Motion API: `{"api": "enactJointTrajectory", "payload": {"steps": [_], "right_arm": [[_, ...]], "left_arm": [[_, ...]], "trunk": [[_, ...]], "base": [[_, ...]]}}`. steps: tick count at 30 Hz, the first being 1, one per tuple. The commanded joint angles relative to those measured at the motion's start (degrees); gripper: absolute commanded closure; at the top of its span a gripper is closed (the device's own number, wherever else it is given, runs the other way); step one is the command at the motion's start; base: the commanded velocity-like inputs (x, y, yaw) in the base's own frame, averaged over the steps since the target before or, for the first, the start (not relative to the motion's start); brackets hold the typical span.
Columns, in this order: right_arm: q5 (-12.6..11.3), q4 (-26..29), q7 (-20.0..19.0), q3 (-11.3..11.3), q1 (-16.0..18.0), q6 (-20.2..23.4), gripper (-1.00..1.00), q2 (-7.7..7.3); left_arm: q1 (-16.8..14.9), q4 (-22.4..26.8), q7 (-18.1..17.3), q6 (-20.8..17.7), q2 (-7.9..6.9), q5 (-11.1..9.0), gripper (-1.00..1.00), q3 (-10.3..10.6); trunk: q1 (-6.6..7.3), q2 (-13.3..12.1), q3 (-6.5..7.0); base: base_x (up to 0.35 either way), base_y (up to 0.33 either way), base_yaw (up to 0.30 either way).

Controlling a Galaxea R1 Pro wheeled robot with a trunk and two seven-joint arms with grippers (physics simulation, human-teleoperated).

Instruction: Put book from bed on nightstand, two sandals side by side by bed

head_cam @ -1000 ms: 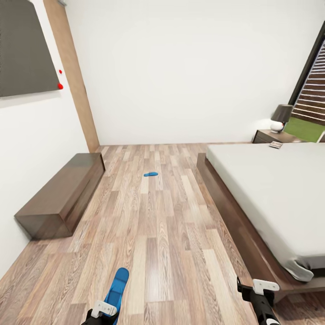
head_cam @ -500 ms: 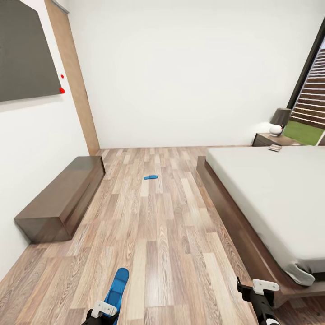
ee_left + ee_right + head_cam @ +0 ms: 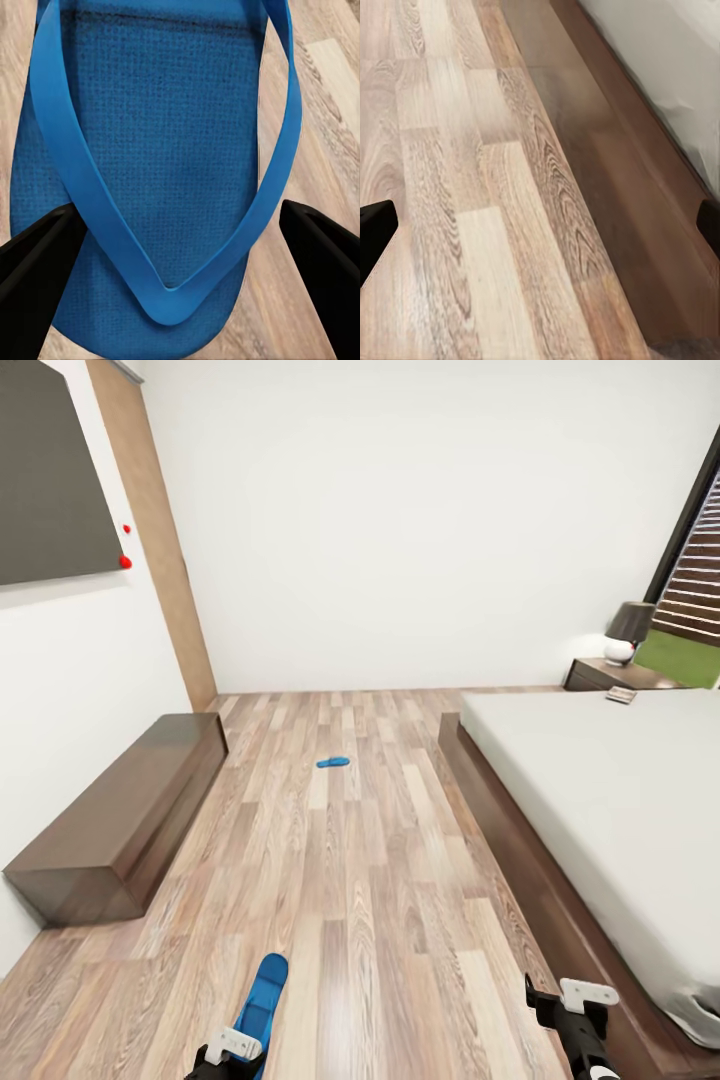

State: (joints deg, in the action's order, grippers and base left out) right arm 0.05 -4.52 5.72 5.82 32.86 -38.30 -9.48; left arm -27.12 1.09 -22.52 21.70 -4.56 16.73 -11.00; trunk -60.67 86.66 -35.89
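bench [image 3: 120, 825]: by left wall | lamp [image 3: 628, 630]: far right | dark panel [image 3: 50, 470]: left wall

The wood-plank floor [image 3: 360, 880] carries a long dark brown bench [image 3: 120, 815] along the left wall and the bed [image 3: 610, 800] on the right, its pale mattress resting on a dark wooden frame. One blue sandal [image 3: 333, 762] lies flat on the floor at mid-distance, between bench and bed. At the far right, a small book [image 3: 621, 695] lies on the bed near a lamp [image 3: 628, 632].
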Motion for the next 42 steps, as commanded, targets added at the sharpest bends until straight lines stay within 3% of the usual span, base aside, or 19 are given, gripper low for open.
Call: {"api": "enactJointTrajectory", "payload": {"steps": [1,18,42], "right_arm": [[0.0,-0.2,-0.1,0.3,0.1,-0.4,-1.00,-0.01],[0.0,-0.2,0.0,0.3,0.1,-0.4,-1.00,-0.01],[0.0,-0.2,0.0,0.3,0.1,-0.3,-1.00,-0.01]], "left_arm": [[0.0,0.0,-0.2,0.2,-0.01,0.5,1.00,-0.5],[0.0,0.0,-0.2,0.1,-0.01,0.5,1.00,-0.5],[0.0,0.0,-0.2,0.1,0.40,0.5,1.00,-0.5]], "trunk": [[-0.03,0.0,-0.05],[-0.03,0.0,-0.05],[-0.03,0.0,-0.05]], "base": [[0.320,0.000,0.000],[0.281,-0.143,0.000],[0.171,-0.122,0.000]]}}
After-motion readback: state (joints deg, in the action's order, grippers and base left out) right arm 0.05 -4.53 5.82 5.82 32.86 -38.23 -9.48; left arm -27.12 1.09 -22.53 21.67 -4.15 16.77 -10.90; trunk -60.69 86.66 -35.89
